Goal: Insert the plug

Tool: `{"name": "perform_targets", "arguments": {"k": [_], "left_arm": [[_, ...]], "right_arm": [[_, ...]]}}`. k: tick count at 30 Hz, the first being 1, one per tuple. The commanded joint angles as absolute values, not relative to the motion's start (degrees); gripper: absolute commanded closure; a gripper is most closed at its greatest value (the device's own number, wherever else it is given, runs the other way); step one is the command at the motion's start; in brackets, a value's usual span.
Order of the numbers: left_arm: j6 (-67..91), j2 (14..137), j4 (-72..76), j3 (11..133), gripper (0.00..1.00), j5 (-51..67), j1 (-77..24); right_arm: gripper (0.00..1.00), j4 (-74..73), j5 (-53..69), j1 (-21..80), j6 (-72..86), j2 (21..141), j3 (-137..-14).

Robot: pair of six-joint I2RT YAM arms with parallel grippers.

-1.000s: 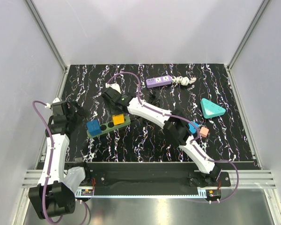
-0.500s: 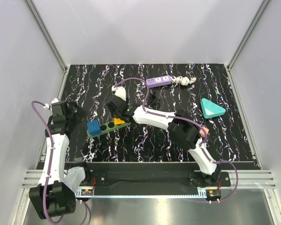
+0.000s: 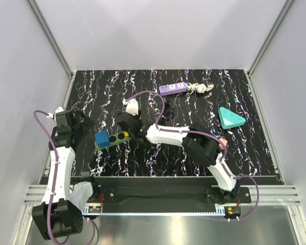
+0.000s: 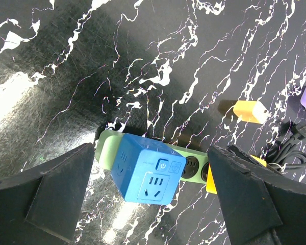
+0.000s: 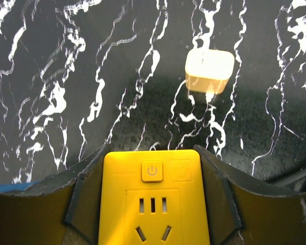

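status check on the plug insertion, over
Left gripper open, hovering by blue cube adapter. Right gripper shut on yellow cube adapter, at right end of green power strip; seating unclear. No obstruction seen.

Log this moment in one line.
left gripper: open, apart from blue adapter | right gripper: shut on yellow adapter | yellow adapter: at green power strip, seating unclear

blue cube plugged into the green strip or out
In, it seems: the blue cube sits on the end of the green strip, no gap showing; its prongs are hidden.
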State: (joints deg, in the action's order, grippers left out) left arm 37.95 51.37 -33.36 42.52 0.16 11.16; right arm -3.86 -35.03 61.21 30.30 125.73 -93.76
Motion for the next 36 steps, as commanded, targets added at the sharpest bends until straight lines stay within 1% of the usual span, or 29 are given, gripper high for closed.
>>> {"name": "perform_targets", "arguments": {"k": [1, 2, 5, 8, 16, 22, 27, 36], "left_arm": [[37.53, 50.36, -31.73, 43.59, 0.01, -0.35, 11.51], [37.53, 50.45, -31.82, 43.51, 0.01, -0.26, 11.43], [37.53, 50.45, -31.73, 43.42, 0.01, -0.26, 11.43], [37.53, 50.71, -31.55, 43.51, 0.01, -0.26, 11.43], [37.62, 50.19, -31.29, 43.33, 0.01, -0.26, 11.51], [37.53, 50.19, -31.2, 43.24, 0.01, -0.26, 11.43], [37.53, 50.19, -31.11, 43.16, 0.01, 1.23, 11.51], [37.62, 50.36, -31.03, 43.15, 0.01, 1.58, 11.43]], "right_arm": [[1.0, -1.07, -42.7, 62.66, 26.64, 125.15, -88.08], [1.0, -0.53, -43.58, 62.84, 26.28, 125.24, -86.85], [1.0, 9.54, -47.45, 63.98, 24.53, 125.16, -82.98], [1.0, 15.88, -50.09, 65.39, 22.07, 124.1, -79.37], [1.0, 29.26, -56.24, 68.82, 7.94, 124.19, -75.85], [1.0, 36.2, -57.66, 69.26, 2.73, 125.33, -75.41], [1.0, 39.29, -57.39, 69.26, 1.14, 126.91, -75.23], [1.0, 30.59, -58.54, 69.26, 16.78, 126.91, -71.72]]}}
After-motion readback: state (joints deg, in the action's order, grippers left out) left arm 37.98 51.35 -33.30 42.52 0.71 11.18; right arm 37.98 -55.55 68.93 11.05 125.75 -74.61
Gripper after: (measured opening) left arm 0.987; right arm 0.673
